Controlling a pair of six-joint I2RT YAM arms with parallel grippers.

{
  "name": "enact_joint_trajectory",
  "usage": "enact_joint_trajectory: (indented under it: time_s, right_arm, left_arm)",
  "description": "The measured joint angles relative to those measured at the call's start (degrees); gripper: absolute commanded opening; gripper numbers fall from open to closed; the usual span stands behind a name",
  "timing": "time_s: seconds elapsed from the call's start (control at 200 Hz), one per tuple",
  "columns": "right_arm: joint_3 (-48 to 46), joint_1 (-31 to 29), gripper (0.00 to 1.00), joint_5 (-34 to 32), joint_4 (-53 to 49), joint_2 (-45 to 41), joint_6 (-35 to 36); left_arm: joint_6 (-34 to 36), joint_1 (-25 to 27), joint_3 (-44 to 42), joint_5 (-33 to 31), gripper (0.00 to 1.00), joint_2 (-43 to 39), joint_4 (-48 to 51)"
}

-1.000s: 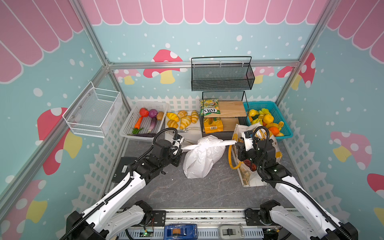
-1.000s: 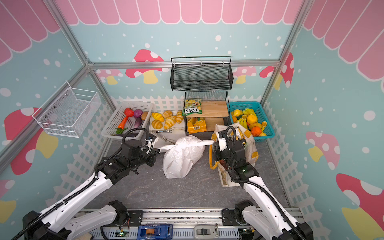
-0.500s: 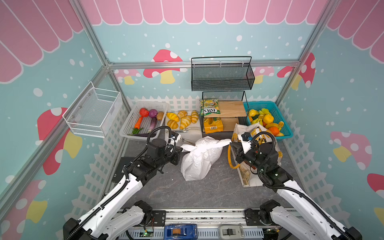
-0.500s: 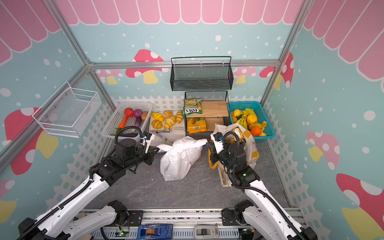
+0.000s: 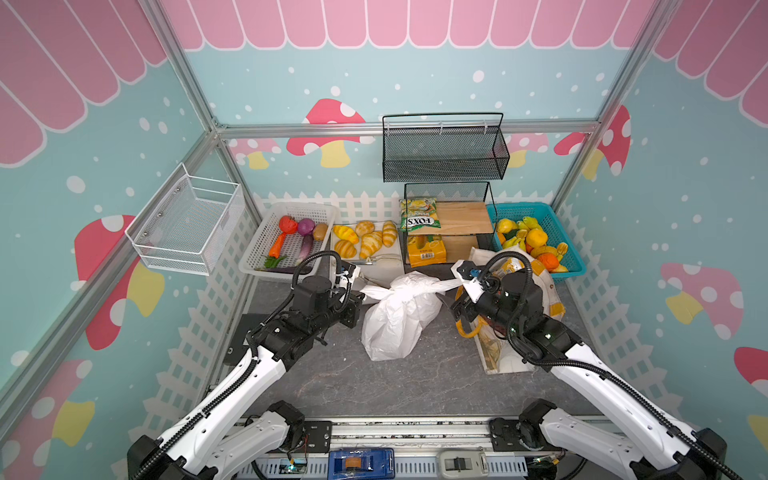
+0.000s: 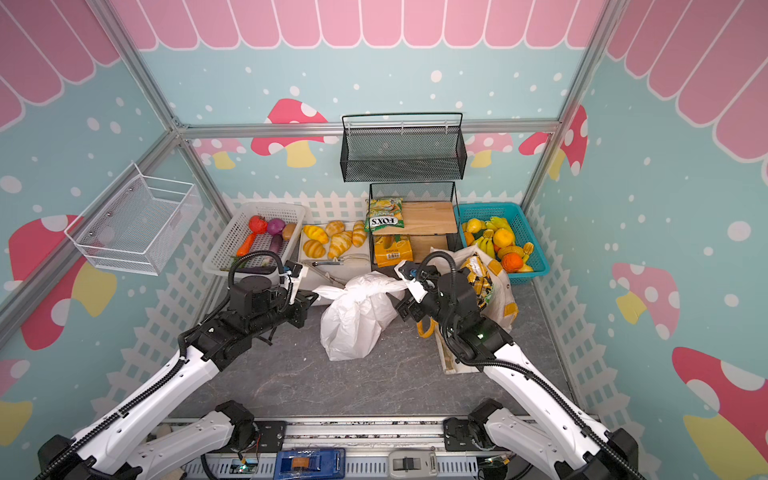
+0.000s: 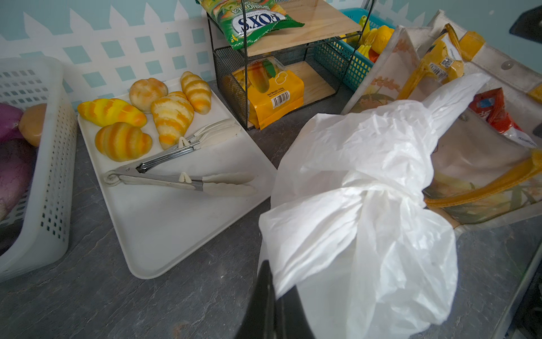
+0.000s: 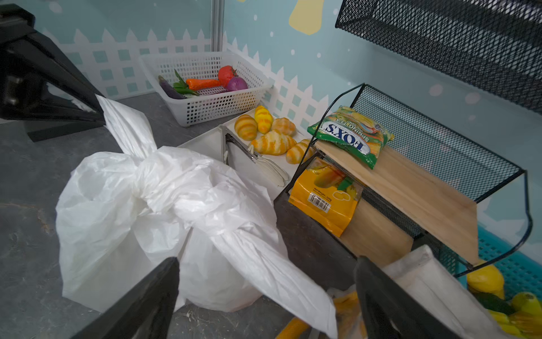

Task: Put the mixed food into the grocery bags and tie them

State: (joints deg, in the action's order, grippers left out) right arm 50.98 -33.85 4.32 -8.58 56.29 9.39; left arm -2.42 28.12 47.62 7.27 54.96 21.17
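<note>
The white plastic bag [image 5: 399,320] sits mid-table with its handles knotted [image 7: 369,199]. My left gripper [image 5: 358,296] is shut on the bag's left handle end; in the left wrist view the film runs into the closed fingers [image 7: 265,281]. My right gripper [image 5: 454,304] stands open, and the right handle [image 8: 264,264] lies loose between its spread fingers [image 8: 152,293]. The off-white tote [image 5: 544,291] with yellow handles stands right of the bag, with red [image 7: 498,114] and yellow [image 7: 443,58] snack packets in it. A carrot [image 5: 276,245] and a purple onion [image 5: 306,226] lie in the white basket [image 5: 257,249].
A white tray [image 5: 380,270] at the back holds bread rolls and tongs. Beside it is a black wire rack [image 5: 490,232] with the FOX'S packet [image 5: 419,216], then a blue fruit basket [image 5: 573,266]. A white wire basket [image 5: 187,224] and a black mesh shelf [image 5: 444,153] hang on the walls.
My right gripper has opened and let go of the bag's right handle, which now lies slack. The left gripper keeps its hold on the left handle.
</note>
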Motion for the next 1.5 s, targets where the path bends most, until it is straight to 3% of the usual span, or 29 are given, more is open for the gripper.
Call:
enact_joint_trajectory:
  time_s: [0.34, 0.515, 0.645, 0.831, 1.051, 1.141, 1.356, 1.411, 1.496]
  right_arm:
    - [6.9, -0.4, 0.95, -3.3, -8.7, 7.7, 19.0]
    - [12.0, -0.4, 0.71, -6.3, -11.5, 14.6, 24.7]
    - [12.2, -0.4, 0.64, -7.1, -13.8, 16.5, 26.4]
    - [12.2, -0.4, 0.45, -7.8, -14.2, 16.4, 27.6]
    - [11.1, -0.4, 0.40, -10.1, -12.3, 16.6, 28.4]
    - [10.6, -0.4, 0.52, -10.8, -10.7, 17.1, 29.0]
    - [9.7, -0.4, 0.59, -12.3, -6.1, 19.0, 29.8]
    - [9.7, -0.4, 0.56, -12.4, -5.0, 19.6, 29.9]
    - [9.7, -0.4, 0.42, -12.5, -4.2, 20.9, 30.4]
  left_arm:
    - [0.0, 0.0, 0.0, 2.0, 0.00, 0.3, -0.5]
    - [0.0, 0.0, 0.0, 2.4, 0.00, 0.2, -0.9]
    - [0.0, 0.0, 0.0, 2.4, 0.00, 0.0, -1.0]
    - [0.0, -0.1, 0.0, 2.4, 0.00, -0.1, -1.4]
    - [0.0, -0.3, 0.0, 2.5, 0.00, -0.1, -1.4]
    - [0.0, -0.3, 0.0, 2.7, 0.00, -0.1, -1.4]
    - [0.0, -0.4, 0.0, 2.9, 0.00, -0.1, -1.7]
    - [0.1, -0.4, 0.0, 2.9, 0.00, -0.1, -1.7]
    - [0.1, -0.5, 0.0, 2.9, 0.00, -0.1, -1.7]
